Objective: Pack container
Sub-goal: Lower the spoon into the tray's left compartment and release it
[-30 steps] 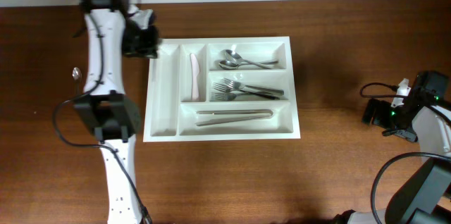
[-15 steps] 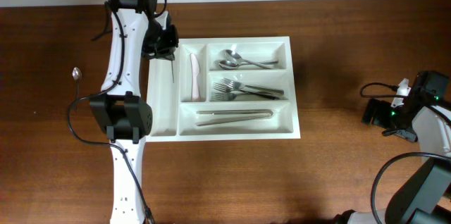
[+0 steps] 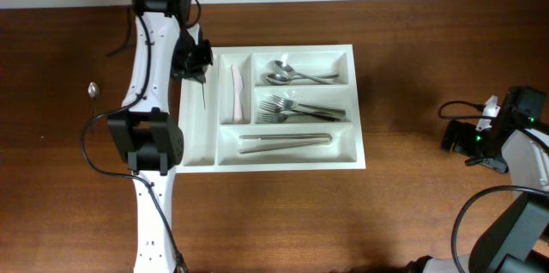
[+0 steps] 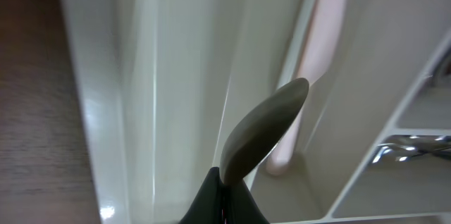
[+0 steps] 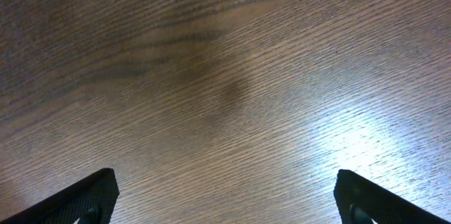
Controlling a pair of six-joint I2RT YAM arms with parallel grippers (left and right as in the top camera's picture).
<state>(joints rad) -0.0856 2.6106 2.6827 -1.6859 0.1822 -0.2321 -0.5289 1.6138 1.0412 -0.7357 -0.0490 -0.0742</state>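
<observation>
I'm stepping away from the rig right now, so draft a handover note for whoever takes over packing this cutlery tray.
Left gripper: shut on a slim metal utensil, held over the leftmost narrow compartment of the cutlery tray.
Right gripper: open over bare table, far right.
Done: spoons, forks, a tongs-like piece and a pale pink utensil lie in separate compartments.
Left: release the held utensil; a small metal piece lies on the table left of the tray.
</observation>
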